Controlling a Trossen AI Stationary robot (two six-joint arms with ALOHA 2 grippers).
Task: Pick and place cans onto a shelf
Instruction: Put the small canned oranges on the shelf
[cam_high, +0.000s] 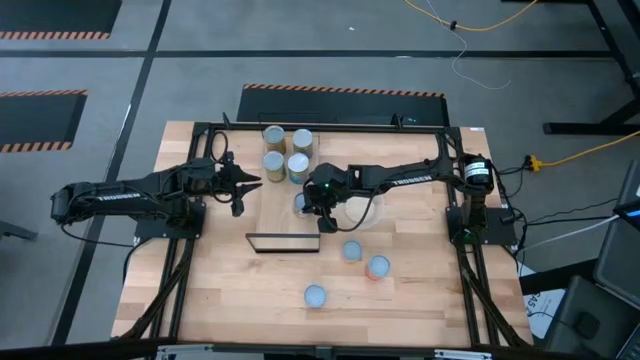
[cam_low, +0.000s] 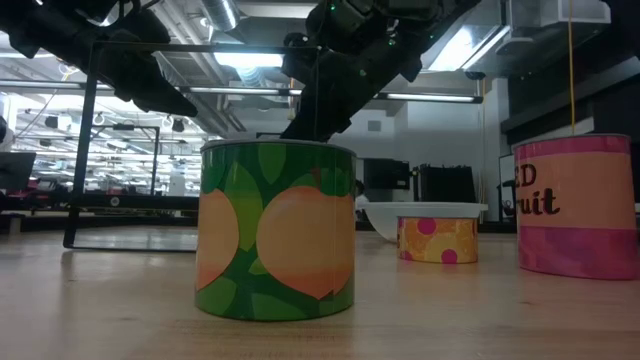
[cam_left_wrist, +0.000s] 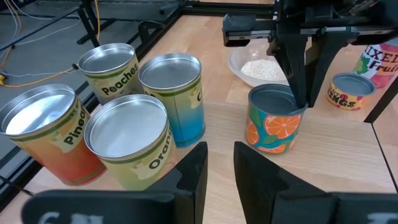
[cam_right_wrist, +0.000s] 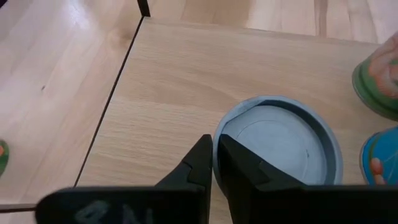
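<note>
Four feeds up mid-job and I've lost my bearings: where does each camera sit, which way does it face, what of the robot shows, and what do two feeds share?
High view: overhead, straight down; both dark arms, light-wood shelf board.
Low view: table height, level across; green peach-label can nearest, arms overhead.
Left wrist view: behind left gripper, facing four silver-topped cans.
Right wrist view: above right gripper, pinching the rim of the orange-print blue can.
Shared: that can and right gripper also show in the left wrist view.

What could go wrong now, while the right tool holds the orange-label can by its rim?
The right tool pinches only the thin rim of the orange-label can, so it might slip or tip. The four cans stand close by on the shelf; a swing could knock them.
</note>
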